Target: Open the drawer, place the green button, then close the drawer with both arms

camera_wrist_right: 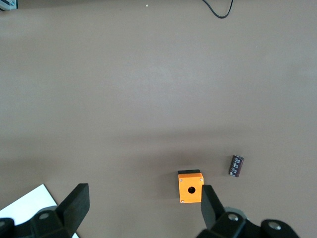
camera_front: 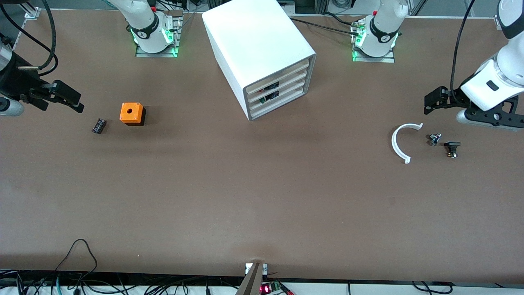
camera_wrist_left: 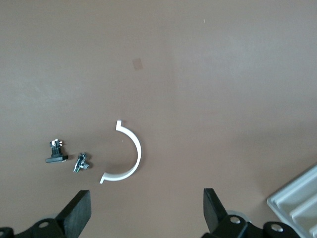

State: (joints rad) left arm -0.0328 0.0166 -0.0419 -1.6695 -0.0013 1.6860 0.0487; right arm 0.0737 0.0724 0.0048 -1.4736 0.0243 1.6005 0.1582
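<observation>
Drawer point(camera_front: 277, 86) shut, front facing the camera, long axis horizontal. Left tool point(camera_wrist_left: 147, 210), right tool point(camera_wrist_right: 144, 206): fingers apart, over counter point(camera_front: 262, 196); button possibly inside.

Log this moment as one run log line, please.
stage: start, white three-drawer cabinet all shut | left gripper: open, over table near white plastic arc | right gripper: open, near orange cube

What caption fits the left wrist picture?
Open left hand above a white curved piece and two small parts.
</observation>
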